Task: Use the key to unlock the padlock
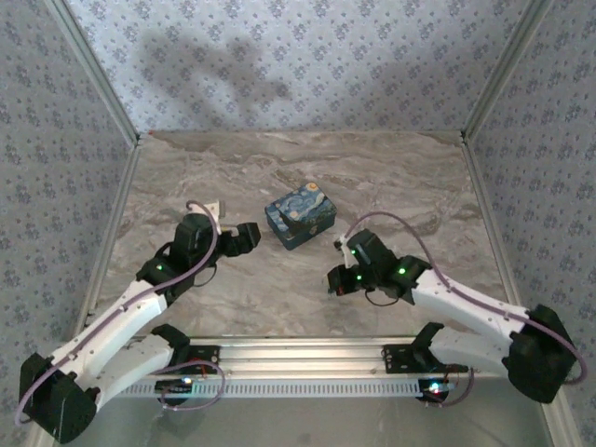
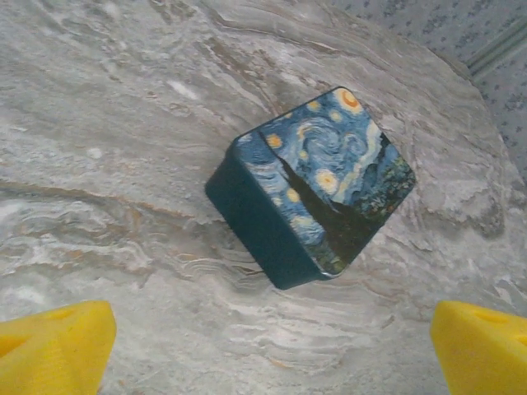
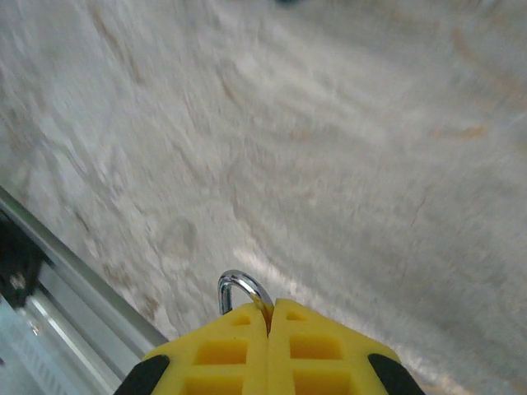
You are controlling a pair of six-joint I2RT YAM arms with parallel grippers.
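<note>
edges: marble-patterned table (image 1: 279, 168), shut in at the back and both sides by flower-papered walls (image 1: 307, 56), with metal posts (image 1: 93, 70) at the corners. a ribbed metal rail (image 1: 307, 352) runs along the near edge, between the arm bases.
open room: bare tabletop from the box back to the far wall; another bare strip between the grippers and the rail.
surface: grey-tan, veined, flat. arm shadows fall on the back wall.
item 1, padlock (image 3: 239, 290): held in the right gripper above the table. only its shiny curved shackle shows, poking out past the fingertips; the body is hidden between the fingers.
item 2, right gripper (image 3: 269, 309): yellow fingers pressed together, clamped on the padlock; right of centre, near the rail.
item 3, left gripper (image 2: 268, 346): yellow fingers wide apart, nothing between them; faces the box from the left, near it but apart.
item 4, painted box (image 1: 300, 222): blue with yellow swirls, mid-table, set at an angle; the one thing standing between the two grippers.
</note>
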